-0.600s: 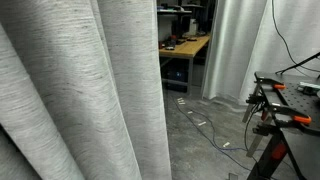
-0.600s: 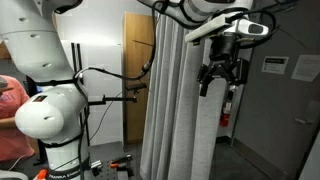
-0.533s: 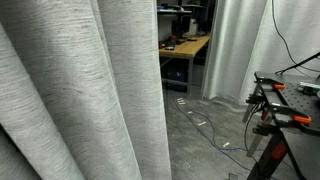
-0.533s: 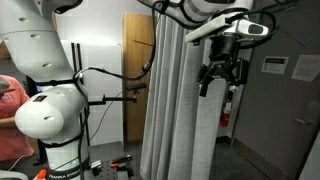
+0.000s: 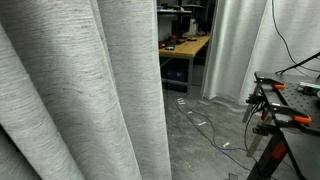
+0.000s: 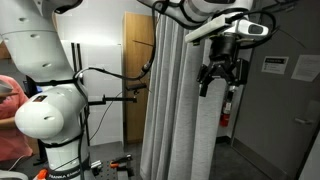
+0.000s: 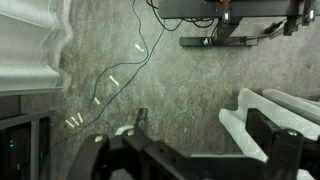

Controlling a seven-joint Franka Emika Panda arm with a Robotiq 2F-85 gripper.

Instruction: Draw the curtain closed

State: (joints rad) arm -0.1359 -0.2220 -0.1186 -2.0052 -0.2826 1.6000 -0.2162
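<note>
The curtain [image 5: 80, 90] is light-grey woven fabric in deep vertical folds and fills the left of an exterior view. It also hangs to the floor in an exterior view [image 6: 180, 110]. My gripper [image 6: 220, 75] is high up at the curtain's free edge. In the wrist view, which looks down at the floor, my gripper [image 7: 200, 120] is open. A fold of the curtain's edge [image 7: 240, 120] hangs beyond the empty jaws.
Paler whitish curtains [image 5: 240, 50] hang across the gap, also showing in the wrist view [image 7: 30, 45]. A desk [image 5: 185, 45] stands behind the gap. A black table with clamps [image 5: 285, 100] is nearby. Cables [image 7: 120, 70] run over the concrete floor.
</note>
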